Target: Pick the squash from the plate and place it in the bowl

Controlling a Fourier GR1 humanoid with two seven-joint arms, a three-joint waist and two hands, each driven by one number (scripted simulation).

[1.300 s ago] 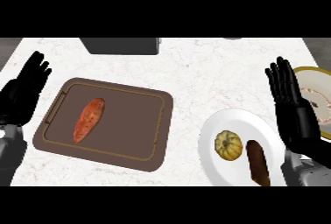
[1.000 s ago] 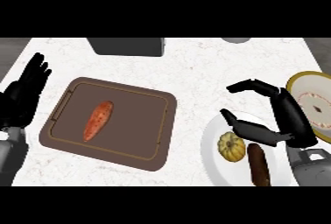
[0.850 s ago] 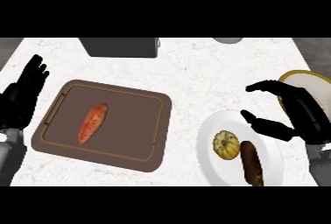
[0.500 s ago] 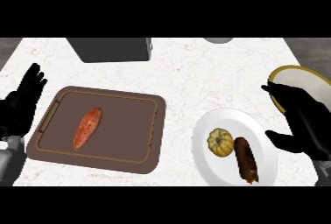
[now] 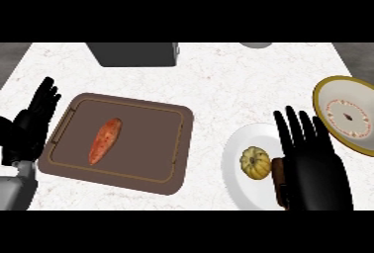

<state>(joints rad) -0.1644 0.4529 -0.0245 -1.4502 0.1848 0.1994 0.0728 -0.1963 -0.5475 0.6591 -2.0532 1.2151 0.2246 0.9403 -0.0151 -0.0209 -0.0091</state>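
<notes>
Squash (image 5: 256, 162): small, round, ribbed, yellow; lying left of centre on the white plate (image 5: 248, 138), just beside a dark brown oblong item (image 5: 277, 170) on its right.
Right hand (image 5: 314, 168): flat and spread, fingers straight and pointing away, hanging over the right part of the plate; covering most of the brown item; holding nothing.
Left hand (image 5: 29, 131): resting open at the view's left edge, fingers up, beside the brown tray (image 5: 153, 143).
Bowl (image 5: 332, 99): gold-rimmed, at the right edge, just beyond the right hand's fingertips and near the plate.
Likely handling: probably light and stiff, with a hard rind that will not crush; smooth curved skin liable to slip or roll if nudged from one side only.
Where to take hold: best across its widest part, thumb on one flank and fingers on the opposite flank, settling into the ribs, coming down from above.
Caution: brown item close enough to get caught in the closing fingers; approach from the squash's free left and far sides looks safer.
Elsewhere: orange sweet potato (image 5: 104, 141) on the tray and a dark box (image 5: 135, 53) at the far edge, both well apart from the plate.
</notes>
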